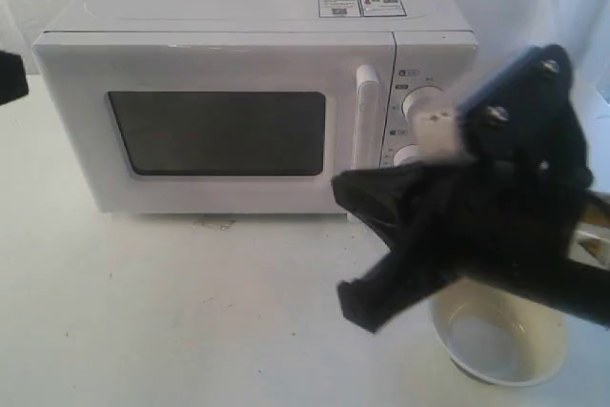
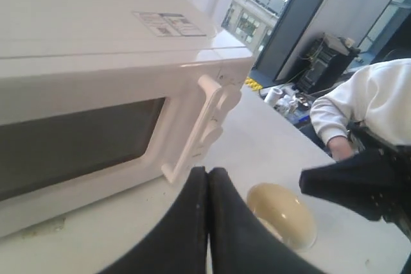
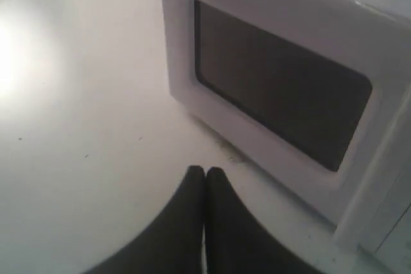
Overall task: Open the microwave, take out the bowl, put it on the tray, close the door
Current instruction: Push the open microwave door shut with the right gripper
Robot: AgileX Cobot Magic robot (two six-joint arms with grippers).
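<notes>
Cream bowl [image 1: 496,345] near right fingers [image 3: 189,222], door [image 1: 219,131] closed

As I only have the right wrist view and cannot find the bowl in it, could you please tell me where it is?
Observer: The bowl stands on the table, outside the microwave, in front of its dials.
Operator: Thank you. Is there anything in it?
Observer: It looks empty in the exterior view.
Operator: And how is the left tool, please?
Observer: The left tool is shut and holds nothing.
</notes>
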